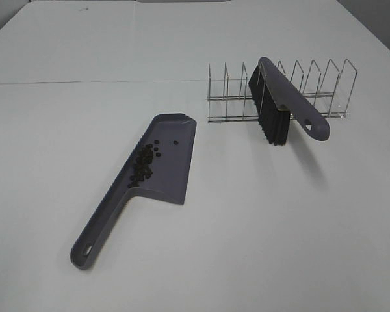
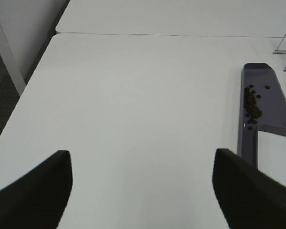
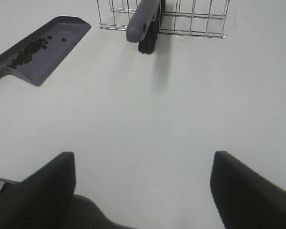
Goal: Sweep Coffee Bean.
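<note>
The coffee beans (image 1: pixel 143 166) lie in a small pile inside the grey dustpan (image 1: pixel 174 170), which lies flat on the white table with its handle toward the front left. The grey brush (image 1: pixel 283 104) with black bristles rests in the wire rack (image 1: pixel 325 88). Neither gripper shows in the exterior high view. In the left wrist view my left gripper (image 2: pixel 140 191) is open and empty, with the dustpan (image 2: pixel 271 102) and beans (image 2: pixel 251 107) well apart from it. In the right wrist view my right gripper (image 3: pixel 143 191) is open and empty, far from the brush (image 3: pixel 144 21), dustpan (image 3: pixel 52 55) and beans (image 3: pixel 27 50).
The wire rack (image 3: pixel 193 21) with several upright dividers stands at the back right of the table (image 1: pixel 260 234). A seam (image 1: pixel 84 82) runs across the table behind the dustpan. The table's left edge (image 2: pixel 35 71) shows in the left wrist view.
</note>
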{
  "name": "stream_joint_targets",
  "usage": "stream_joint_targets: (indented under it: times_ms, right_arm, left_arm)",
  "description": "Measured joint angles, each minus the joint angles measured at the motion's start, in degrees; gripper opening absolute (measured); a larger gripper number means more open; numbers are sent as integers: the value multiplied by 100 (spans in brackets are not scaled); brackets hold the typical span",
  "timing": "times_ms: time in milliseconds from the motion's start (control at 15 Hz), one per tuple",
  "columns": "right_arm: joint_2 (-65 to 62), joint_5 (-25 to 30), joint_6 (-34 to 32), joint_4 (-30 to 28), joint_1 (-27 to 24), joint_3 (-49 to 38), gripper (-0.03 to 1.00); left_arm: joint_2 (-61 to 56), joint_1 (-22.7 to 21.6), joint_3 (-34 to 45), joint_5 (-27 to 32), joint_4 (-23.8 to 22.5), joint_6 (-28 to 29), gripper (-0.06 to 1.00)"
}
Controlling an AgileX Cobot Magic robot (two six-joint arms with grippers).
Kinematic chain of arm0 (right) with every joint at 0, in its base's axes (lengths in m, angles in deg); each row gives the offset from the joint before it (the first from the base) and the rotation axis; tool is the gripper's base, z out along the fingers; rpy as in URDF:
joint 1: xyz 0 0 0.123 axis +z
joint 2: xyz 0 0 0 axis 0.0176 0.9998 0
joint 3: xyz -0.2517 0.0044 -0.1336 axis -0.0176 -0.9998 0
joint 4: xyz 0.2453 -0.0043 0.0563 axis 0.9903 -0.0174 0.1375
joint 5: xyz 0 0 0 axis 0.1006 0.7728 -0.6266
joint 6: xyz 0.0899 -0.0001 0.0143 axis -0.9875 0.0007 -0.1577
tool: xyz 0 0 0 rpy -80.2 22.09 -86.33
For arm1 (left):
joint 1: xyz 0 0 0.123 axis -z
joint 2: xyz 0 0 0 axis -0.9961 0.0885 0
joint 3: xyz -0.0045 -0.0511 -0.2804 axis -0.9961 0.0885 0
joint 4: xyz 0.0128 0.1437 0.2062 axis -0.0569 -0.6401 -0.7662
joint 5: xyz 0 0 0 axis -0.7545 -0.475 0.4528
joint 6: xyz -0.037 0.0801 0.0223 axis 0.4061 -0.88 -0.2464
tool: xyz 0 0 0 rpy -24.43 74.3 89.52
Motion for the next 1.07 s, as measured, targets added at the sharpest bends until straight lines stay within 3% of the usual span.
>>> stream_joint_targets:
  times_ms: [1067]
  right_arm:
    - [0,0,0,0,0,0,70]
  left_arm:
    - [0,103,0,-11,0,-6,74]
